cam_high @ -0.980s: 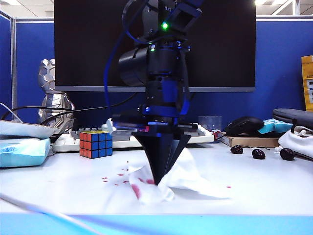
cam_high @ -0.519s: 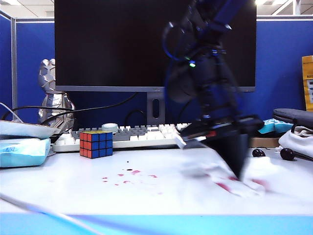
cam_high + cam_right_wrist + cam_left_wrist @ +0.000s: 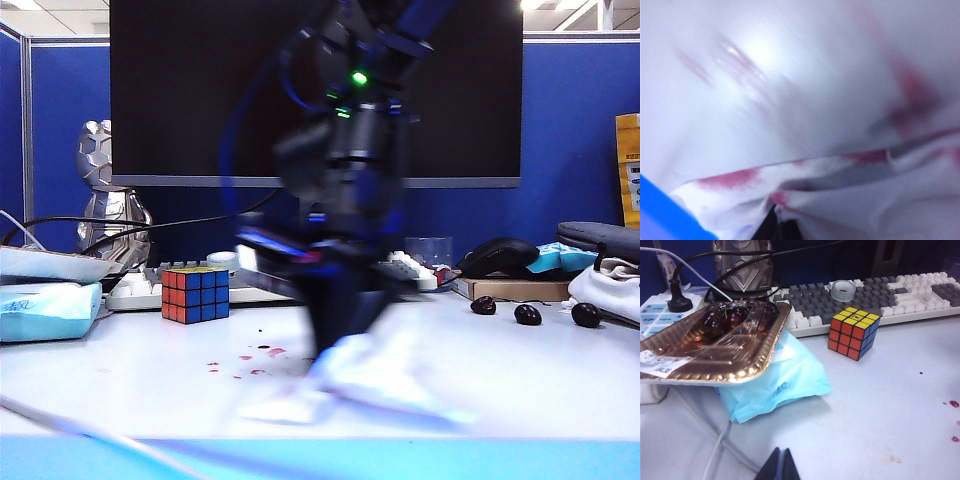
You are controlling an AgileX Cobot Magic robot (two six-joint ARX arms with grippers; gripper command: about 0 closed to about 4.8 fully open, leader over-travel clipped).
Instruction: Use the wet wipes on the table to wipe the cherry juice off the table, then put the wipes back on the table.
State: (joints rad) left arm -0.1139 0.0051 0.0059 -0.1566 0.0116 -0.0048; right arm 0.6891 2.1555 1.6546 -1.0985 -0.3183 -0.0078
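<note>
My right gripper [image 3: 335, 345] points down at the middle of the table [image 3: 120, 385], blurred by motion. It is shut on a white wet wipe [image 3: 365, 380] that drags on the surface. In the right wrist view the wipe [image 3: 850, 200] is bunched round the dark fingertips and stained pink, with faint pink smears on the table [image 3: 912, 95] beyond. Small red spots of cherry juice [image 3: 262, 355] lie just left of the wipe. My left gripper [image 3: 782, 466] hovers shut and empty over the table's left part, with juice spots [image 3: 953, 403] off to one side.
A Rubik's cube [image 3: 195, 293] stands before the keyboard [image 3: 270, 280]. A blue wipes pack [image 3: 45, 310] and a foil tray of cherries [image 3: 715, 347] sit at the left. Three loose cherries [image 3: 527, 314] lie at the right, near a mouse [image 3: 500, 255]. A monitor [image 3: 200, 90] rises behind.
The right gripper swept the wipe from the middle out to the right, then back left to the middle. The juice spots left of it remain. The left arm has kept still.
</note>
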